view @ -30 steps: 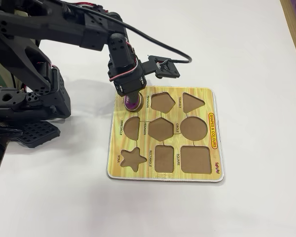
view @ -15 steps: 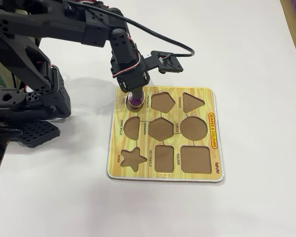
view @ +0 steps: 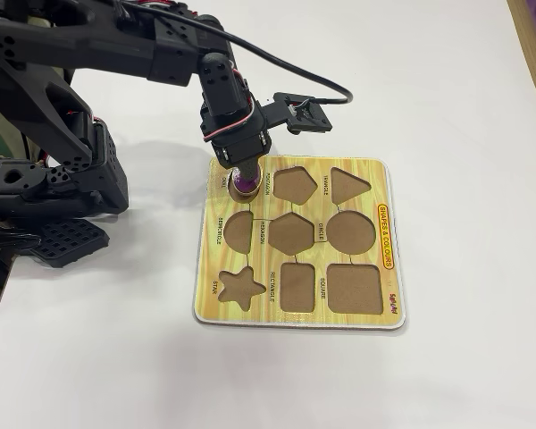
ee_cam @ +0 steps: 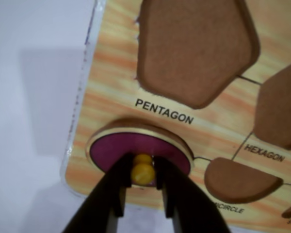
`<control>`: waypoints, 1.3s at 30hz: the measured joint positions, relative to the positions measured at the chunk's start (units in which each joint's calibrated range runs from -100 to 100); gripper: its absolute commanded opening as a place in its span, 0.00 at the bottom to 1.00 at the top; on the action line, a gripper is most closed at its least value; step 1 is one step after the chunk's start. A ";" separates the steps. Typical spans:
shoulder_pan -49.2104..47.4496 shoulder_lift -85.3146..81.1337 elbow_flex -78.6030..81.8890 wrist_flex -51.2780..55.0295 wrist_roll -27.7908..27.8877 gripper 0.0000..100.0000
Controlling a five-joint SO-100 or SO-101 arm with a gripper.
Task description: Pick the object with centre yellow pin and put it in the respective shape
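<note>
A purple oval piece [ee_cam: 114,148] with a yellow pin [ee_cam: 143,174] at its centre lies at the corner of the wooden shape board [ee_cam: 111,68], next to the PENTAGON label. Its far rim stands slightly above the board. My gripper [ee_cam: 143,165] comes in from the bottom edge, and its black fingers [ee_cam: 117,182] are shut on the yellow pin from both sides. In the fixed view the gripper [view: 244,174] points down at the board's top left corner [view: 216,170], and the purple piece [view: 245,186] shows just below the fingers.
The board's other recesses are empty: pentagon [ee_cam: 194,48], hexagon [ee_cam: 281,111], semicircle [ee_cam: 240,180]; triangle [view: 348,183], circle [view: 351,231], star [view: 239,287], rectangle [view: 297,287], square [view: 354,288]. The arm's base [view: 54,188] stands left of the board on a white table.
</note>
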State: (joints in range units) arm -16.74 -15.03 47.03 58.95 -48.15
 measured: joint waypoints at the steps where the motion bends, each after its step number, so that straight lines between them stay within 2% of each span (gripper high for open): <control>1: 0.00 0.00 0.00 0.00 0.00 0.05; 39: 1.12 2.41 0.00 0.00 0.00 0.05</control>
State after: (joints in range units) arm -15.62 -12.63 47.03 58.95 -48.15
